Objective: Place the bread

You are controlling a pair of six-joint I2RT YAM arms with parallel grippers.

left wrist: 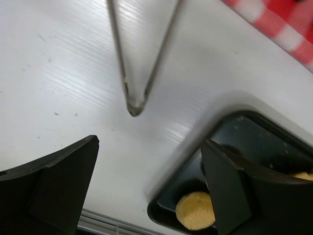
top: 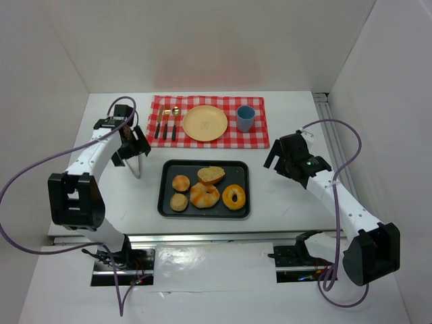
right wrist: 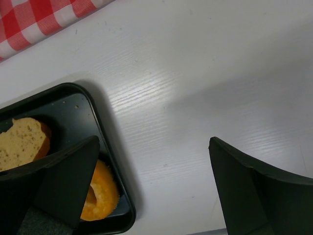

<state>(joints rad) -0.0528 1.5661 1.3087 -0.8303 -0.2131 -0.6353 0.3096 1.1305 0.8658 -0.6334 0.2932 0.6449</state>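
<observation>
We are holding both arms low on either side of the tray (top: 237,173), where the bread (top: 204,195) is lying.

The dark tray is sitting mid-worktop, toward the near edge, and five pieces of bread are resting in it. Our left gripper (top: 131,147) is hanging over the metal tongs (left wrist: 134,98) off the tray's left side, jaws apart and gripping nothing, and the tongs are lying on the bare top. Our right gripper (right wrist: 154,141) is hovering off the tray's right side, jaws likewise apart and empty. A yellow plate (top: 205,123) is sitting on the checked mat (top: 256,138) along the far edge.
</observation>
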